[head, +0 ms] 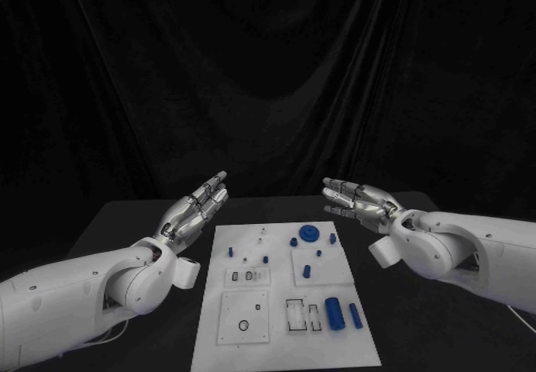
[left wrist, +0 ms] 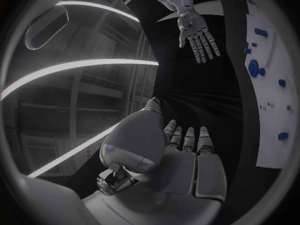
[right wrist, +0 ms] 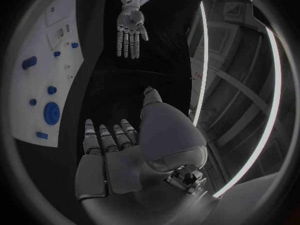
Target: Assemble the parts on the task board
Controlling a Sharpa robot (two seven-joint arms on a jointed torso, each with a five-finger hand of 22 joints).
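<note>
Left hand [head: 197, 208] and right hand [head: 359, 203] up above the task board [head: 285, 353], fingers out flat, holding nothing, blue parts [head: 334, 311] lying on it.

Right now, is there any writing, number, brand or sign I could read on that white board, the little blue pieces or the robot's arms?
None: no readable text anywhere.
White flat task board: dark outlines and holes, no letters or numbers.
Small blue plastic parts, such as the large blue cylinder: plain.
Silver left hand and silver right hand: no label or brand legible.
</note>
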